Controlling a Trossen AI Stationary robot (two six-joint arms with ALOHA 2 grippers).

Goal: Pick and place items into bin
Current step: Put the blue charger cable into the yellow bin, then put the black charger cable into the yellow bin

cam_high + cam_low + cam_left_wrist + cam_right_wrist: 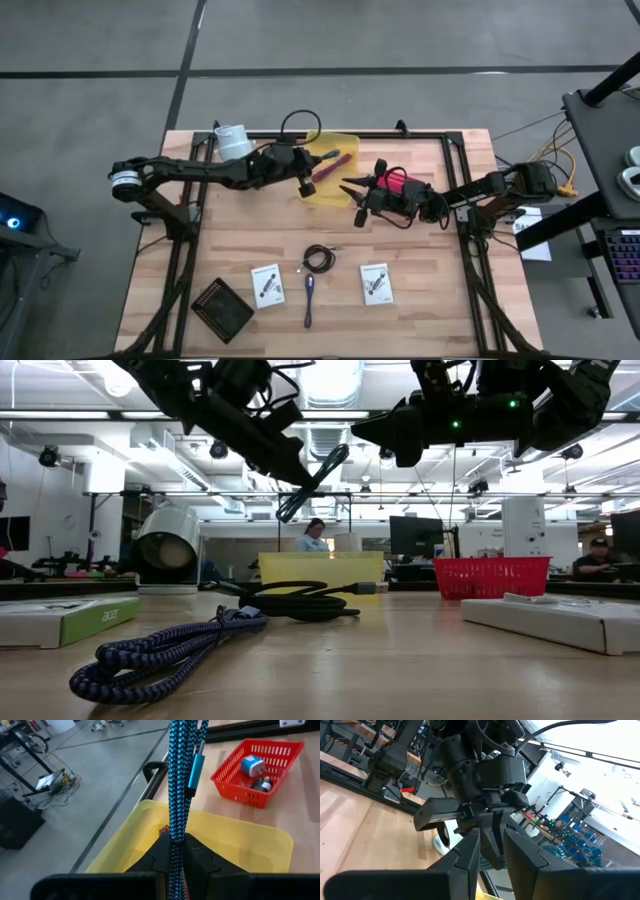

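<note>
We see the left claw (303, 186) hovering above the yellow bin (331, 166), pinched tight on a teal braided cable (178, 785) that dangles over the bin's hollow. A magenta cable (329, 166) already lies inside the bin. Just to the bin's right, the right claw (352, 192) hangs above the worktop (430, 300), fingers slightly parted and holding nothing, as far as we can judge. A red basket (398, 183) sits beside it. Nearer the front edge than the bin lie a coiled black cable (319, 258), a purple cable (309, 298), two white boxes (267, 285) and a black square (221, 309).
</note>
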